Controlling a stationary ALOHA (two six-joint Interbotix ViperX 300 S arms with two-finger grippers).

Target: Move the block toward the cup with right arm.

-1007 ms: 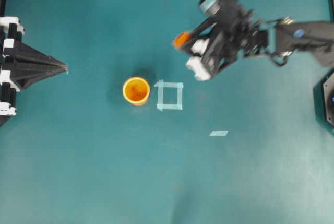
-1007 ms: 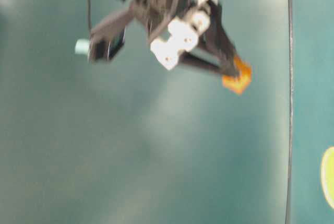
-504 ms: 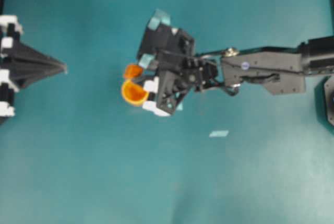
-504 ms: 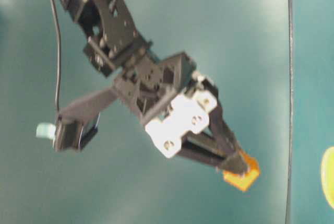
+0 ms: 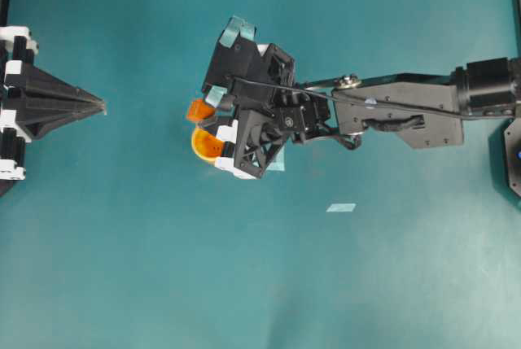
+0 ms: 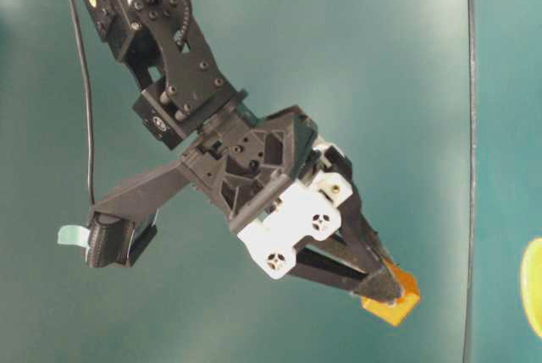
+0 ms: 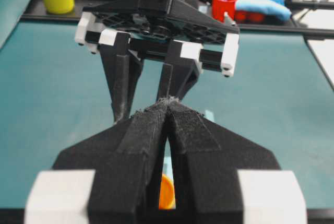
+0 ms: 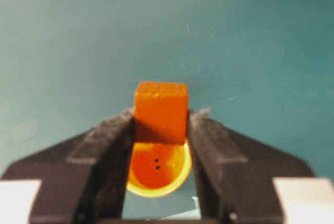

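Teal worktop (image 5: 122, 268). Right end effector (image 8: 159, 125) clamps the block (image 8: 160, 112) above the cup (image 8: 156, 174); left end effector (image 7: 167, 106), closed, near the left edge.

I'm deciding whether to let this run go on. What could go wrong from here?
1. The right claw pinches the block only at its fingertips, so it may slip out.
2. The block hangs over the cup's opening; if shifted before release, it could miss.
3. The claw hangs close over the cup and could knock it.
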